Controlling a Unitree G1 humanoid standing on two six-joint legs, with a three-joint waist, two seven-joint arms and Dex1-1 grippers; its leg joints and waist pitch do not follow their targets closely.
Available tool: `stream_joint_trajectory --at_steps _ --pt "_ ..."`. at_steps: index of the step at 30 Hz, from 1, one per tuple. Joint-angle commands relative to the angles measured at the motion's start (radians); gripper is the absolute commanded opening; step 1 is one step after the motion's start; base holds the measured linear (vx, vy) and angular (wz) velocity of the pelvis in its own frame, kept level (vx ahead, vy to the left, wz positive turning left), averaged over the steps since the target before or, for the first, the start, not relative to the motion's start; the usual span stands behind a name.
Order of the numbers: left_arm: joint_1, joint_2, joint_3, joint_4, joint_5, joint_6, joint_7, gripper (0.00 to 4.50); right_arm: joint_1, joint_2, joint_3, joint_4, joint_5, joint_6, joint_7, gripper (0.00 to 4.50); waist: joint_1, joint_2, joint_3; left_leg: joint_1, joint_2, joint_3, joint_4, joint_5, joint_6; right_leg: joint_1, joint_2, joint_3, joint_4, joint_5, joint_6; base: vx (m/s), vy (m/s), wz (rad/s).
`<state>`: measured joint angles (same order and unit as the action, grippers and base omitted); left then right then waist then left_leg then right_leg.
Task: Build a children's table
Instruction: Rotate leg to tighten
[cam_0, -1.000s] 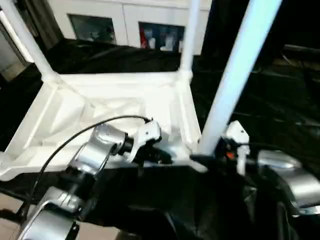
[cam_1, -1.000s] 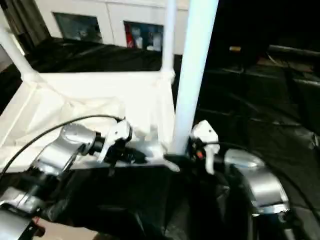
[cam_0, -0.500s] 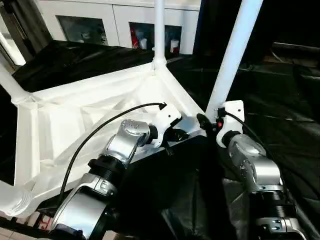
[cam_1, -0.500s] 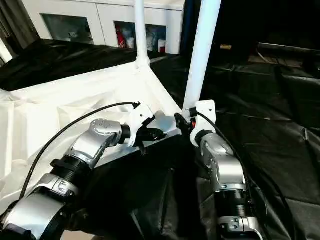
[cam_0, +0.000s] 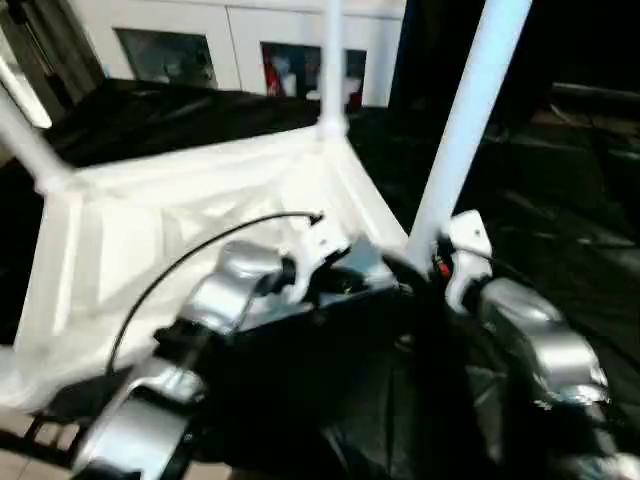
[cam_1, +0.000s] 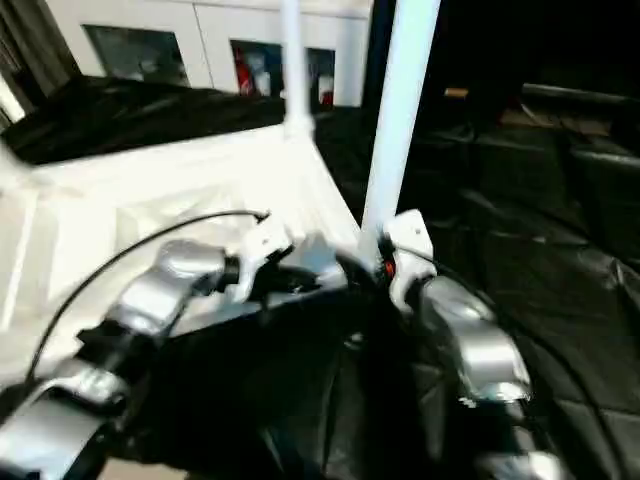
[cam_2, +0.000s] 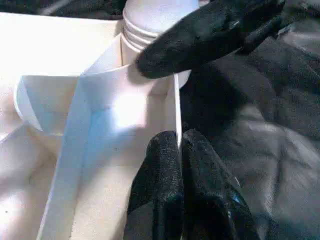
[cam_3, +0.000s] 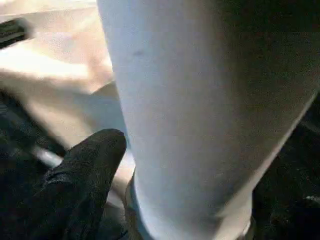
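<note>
The children's table lies upside down, its white ribbed tabletop on black cloth with white legs standing up from the corner sockets. The nearest leg rises at the front right corner, another leg at the far corner, and a third leg at the left. My left gripper is shut on the tabletop's thin front rim, close to that corner. My right gripper sits against the base of the nearest leg, just above its socket.
Black cloth covers the work table and hangs in folds at the front. White cabinets with glass doors stand behind. My silver forearms cross the near foreground.
The table has turned and blurred with the grippers' movement. Both grippers keep their places: the left on the front rim, the right at the base of the nearest leg.
</note>
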<state>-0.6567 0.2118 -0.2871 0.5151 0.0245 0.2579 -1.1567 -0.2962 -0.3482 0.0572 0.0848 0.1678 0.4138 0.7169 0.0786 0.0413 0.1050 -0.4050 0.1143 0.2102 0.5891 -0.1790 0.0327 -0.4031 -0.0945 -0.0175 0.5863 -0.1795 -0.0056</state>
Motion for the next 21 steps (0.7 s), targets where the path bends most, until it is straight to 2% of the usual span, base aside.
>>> stream_joint_trajectory --at_steps 1,6,9,10,15,16,21 --pt "0.0 -0.045 -0.079 -0.08 -0.071 -0.037 -0.117 0.0 0.0 0.006 0.106 -0.073 0.056 0.012 0.122 3.75 0.001 -0.008 -0.07 0.041 0.122 -0.057 -0.089 -0.245 0.06 0.034 -0.078 0.035 -0.056 -0.119 -0.269 0.0 0.0 0.0" --pt "0.024 0.001 -0.099 -0.14 -0.09 -0.011 -0.208 0.0 0.029 -0.096 0.122 -0.136 0.102 0.031 0.277 3.75 0.015 -0.006 -0.068 0.043 0.124 -0.055 -0.089 -0.26 0.053 0.031 -0.08 0.036 -0.056 -0.145 -0.278 0.0 0.0 0.0" --pt "0.031 0.016 -0.107 -0.161 -0.1 0.009 -0.24 0.0 0.032 -0.118 0.125 -0.145 0.113 0.038 0.313 3.75 0.018 -0.007 -0.067 0.042 0.124 -0.055 -0.089 -0.266 0.045 0.03 -0.083 0.038 -0.059 -0.178 -0.276 0.0 0.0 0.0" --pt "0.036 0.023 -0.109 -0.173 -0.105 0.018 -0.256 0.0 0.033 -0.127 0.126 -0.15 0.119 0.045 0.33 3.51 0.021 -0.007 -0.068 0.041 0.125 -0.057 -0.089 -0.257 0.046 0.031 -0.084 0.037 -0.058 -0.178 -0.275 0.0 0.0 0.0" --pt "0.044 0.034 -0.11 -0.193 -0.107 0.033 -0.273 0.0 0.035 -0.14 0.133 -0.159 0.132 0.06 0.361 3.25 0.023 -0.006 -0.068 0.042 0.123 -0.056 -0.089 -0.265 0.038 0.027 -0.082 0.038 -0.06 -0.202 -0.271 0.0 0.0 0.0" --pt "0.045 0.036 -0.111 -0.196 -0.107 0.035 -0.271 0.0 0.038 -0.137 0.138 -0.163 0.137 0.066 0.363 3.1 0.024 -0.008 -0.07 0.041 0.123 -0.057 -0.088 -0.256 0.039 0.029 -0.082 0.037 -0.058 -0.197 -0.27 0.0 0.0 0.0" --pt "0.044 0.031 -0.104 -0.189 -0.095 0.028 -0.253 0.0 0.047 -0.122 0.146 -0.165 0.134 0.071 0.353 2.68 0.028 -0.008 -0.071 0.04 0.122 -0.057 -0.088 -0.247 0.04 0.028 -0.082 0.037 -0.058 -0.192 -0.265 0.0 0.0 0.0"
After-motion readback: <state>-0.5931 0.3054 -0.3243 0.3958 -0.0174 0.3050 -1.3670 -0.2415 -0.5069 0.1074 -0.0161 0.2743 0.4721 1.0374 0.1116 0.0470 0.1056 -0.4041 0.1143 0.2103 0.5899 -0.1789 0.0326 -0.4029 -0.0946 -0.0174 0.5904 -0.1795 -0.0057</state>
